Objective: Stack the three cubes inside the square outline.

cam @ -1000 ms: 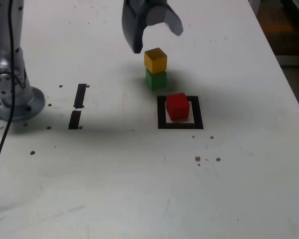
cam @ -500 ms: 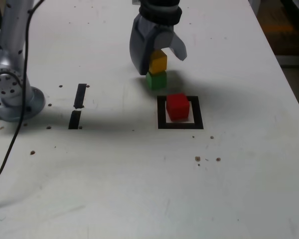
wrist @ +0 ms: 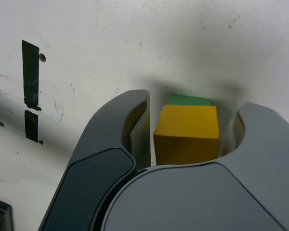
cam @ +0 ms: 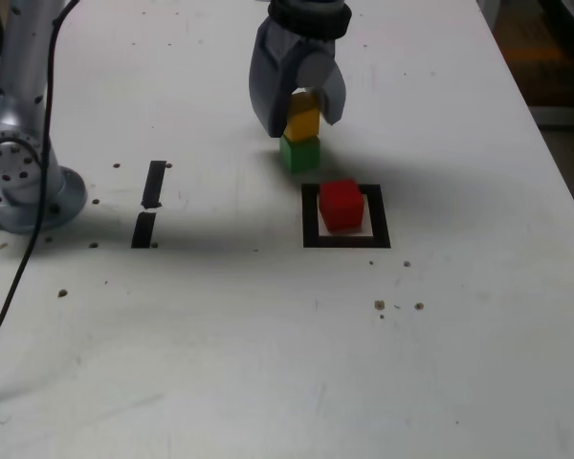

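The yellow cube [cam: 303, 120] sits on the green cube [cam: 299, 154] just behind the square outline [cam: 311, 216] in the exterior view. The red cube [cam: 342, 204] rests inside the outline on its white centre. My gripper [cam: 300, 126] has come down over the small stack, its jaws drawn in on either side of the yellow cube. In the wrist view the yellow cube [wrist: 187, 132] fills the space between the dark fingers [wrist: 111, 139], with a thin sliver of table beside one finger. An edge of the green cube [wrist: 189, 100] peeks out beyond it.
Two short black strips [cam: 154, 182] lie at the exterior view's left, near the arm's grey base [cam: 19, 167] and its black cable [cam: 19, 268]. Small dark specks [cam: 392, 306] dot the white table. The table's edge [cam: 550, 153] runs down the exterior view's right.
My gripper came down from above the stack onto the yellow cube, and its jaws went from wide apart to close around it. The cubes have not moved.
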`<state>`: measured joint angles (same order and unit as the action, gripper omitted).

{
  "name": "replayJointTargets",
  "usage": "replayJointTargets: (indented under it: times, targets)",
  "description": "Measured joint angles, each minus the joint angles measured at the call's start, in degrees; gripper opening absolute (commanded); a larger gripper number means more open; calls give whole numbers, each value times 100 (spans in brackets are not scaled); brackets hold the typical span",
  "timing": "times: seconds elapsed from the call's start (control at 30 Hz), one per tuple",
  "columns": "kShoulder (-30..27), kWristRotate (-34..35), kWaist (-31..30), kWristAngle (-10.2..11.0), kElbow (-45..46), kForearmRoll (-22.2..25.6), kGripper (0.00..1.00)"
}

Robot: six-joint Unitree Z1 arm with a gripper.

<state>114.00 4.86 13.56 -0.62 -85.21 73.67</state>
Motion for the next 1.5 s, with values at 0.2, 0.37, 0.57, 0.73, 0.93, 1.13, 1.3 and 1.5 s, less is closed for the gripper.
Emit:
replayJointTargets:
  times: [0.2,0.37,0.57,0.73,0.93,1.13,1.3,1.5]
  targets:
    - [-9,0,0,-49,-11,-29,38]
    - [-188,17,-13,22,-62,-53,37]
    - [-716,-84,-180,129,-279,392,36]
    - [-1099,63,-877,130,-433,754,35]
    - [-670,1026,-2071,204,-761,746,35]
    - [-235,1328,-2424,73,-959,715,35]
    - [187,1234,-2461,34,-1138,663,35]
    - [580,1187,-2436,-3,-1288,618,35]
